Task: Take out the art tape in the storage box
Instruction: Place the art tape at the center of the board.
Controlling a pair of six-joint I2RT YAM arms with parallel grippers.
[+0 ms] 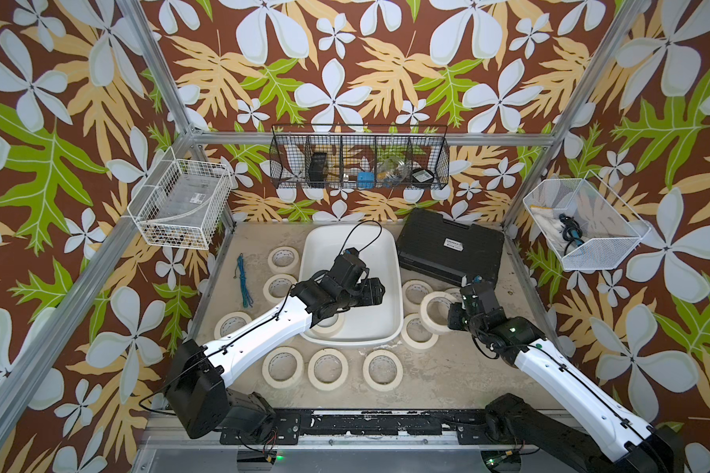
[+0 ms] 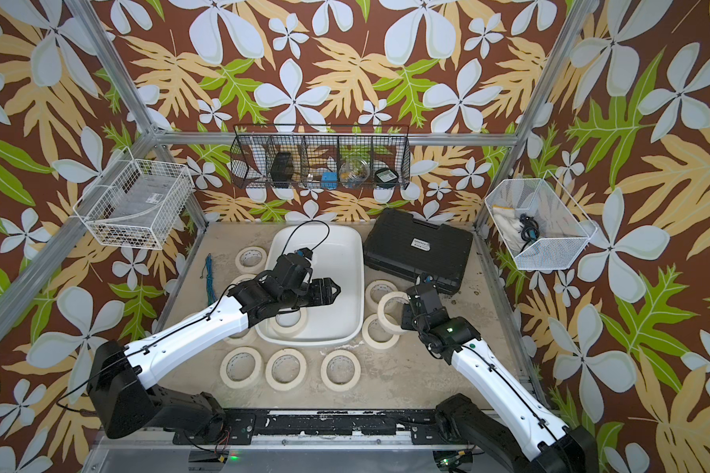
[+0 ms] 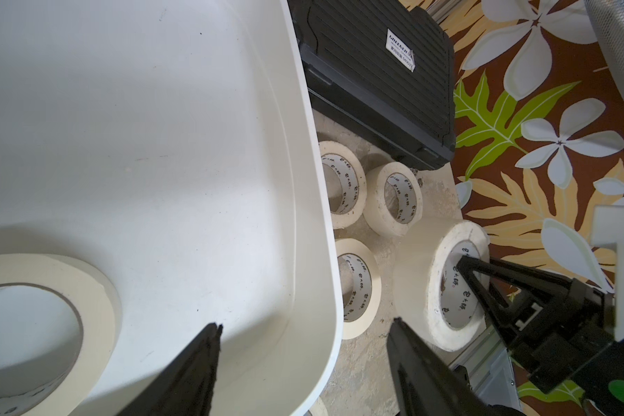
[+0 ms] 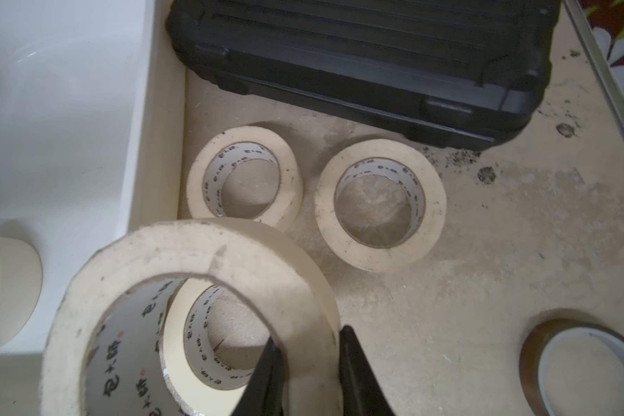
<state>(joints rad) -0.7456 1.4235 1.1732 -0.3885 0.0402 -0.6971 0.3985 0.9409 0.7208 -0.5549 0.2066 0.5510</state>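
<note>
Art tape roll (image 4: 195, 252) is pinched in the right gripper (image 4: 308, 336), seemingly lifted. Over the storage box (image 3: 123, 108) the left gripper (image 3: 305, 324) stands wide.

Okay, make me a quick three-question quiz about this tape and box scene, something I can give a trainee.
1. True or false: the right tool is empty.
2. How many rolls show inside the box? A none, B one, C three.
3. Fill in: the open tool over the box is the ____ one.
Key: 1 false, it is shut on the held roll, one finger inside the ring and one outside. 2 B, the lone roll lies flat near a corner. 3 left: the left tool holds nothing.
</note>
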